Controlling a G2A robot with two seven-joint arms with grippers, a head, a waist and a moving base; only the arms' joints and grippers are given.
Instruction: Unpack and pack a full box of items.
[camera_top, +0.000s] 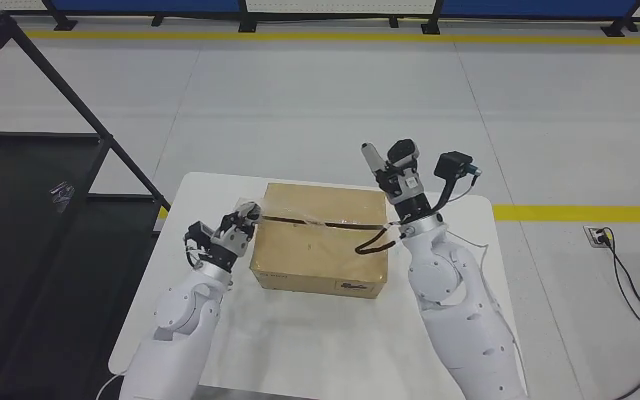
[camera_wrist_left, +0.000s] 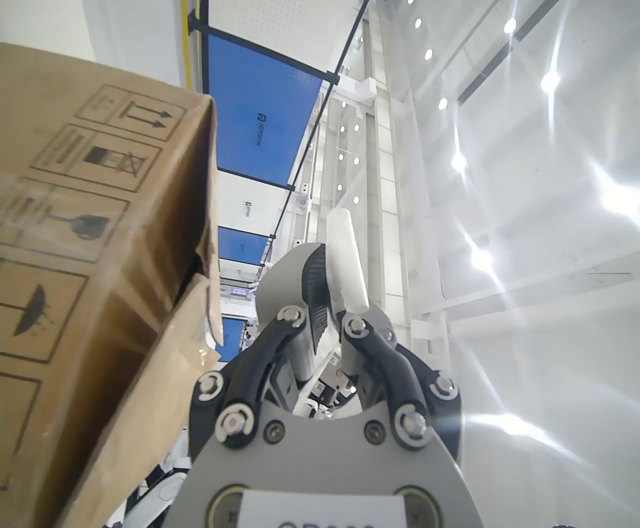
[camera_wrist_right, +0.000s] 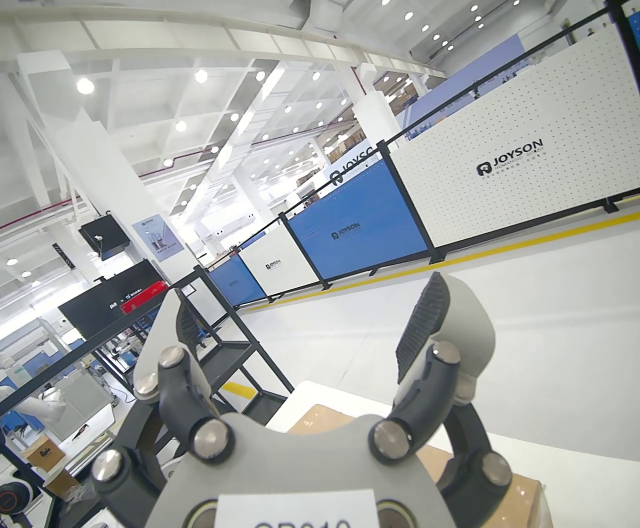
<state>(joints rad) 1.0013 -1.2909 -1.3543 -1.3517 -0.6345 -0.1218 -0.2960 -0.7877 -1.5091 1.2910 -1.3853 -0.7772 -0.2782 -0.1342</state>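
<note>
A closed brown cardboard box (camera_top: 320, 240) stands in the middle of the white table (camera_top: 300, 330). A dark gap between the flaps runs across its lid under clear tape, and a cable of my right arm hangs in a loop at the right side. My left gripper (camera_top: 243, 213) sits at the box's upper left edge. In the left wrist view that gripper (camera_wrist_left: 327, 240) is shut beside the box's (camera_wrist_left: 75, 250) torn corner, with the end of the clear tape held between the fingers. My right gripper (camera_top: 385, 155) is raised above the box's far right corner. The right wrist view shows it (camera_wrist_right: 307, 290) open and empty, with the box (camera_wrist_right: 520, 495) below.
A black metal rack (camera_top: 60, 200) stands just left of the table, also seen as the rack (camera_wrist_right: 235, 340) in the right wrist view. Bare tabletop lies in front of the box. A cable and floor socket (camera_top: 600, 237) lie to the right.
</note>
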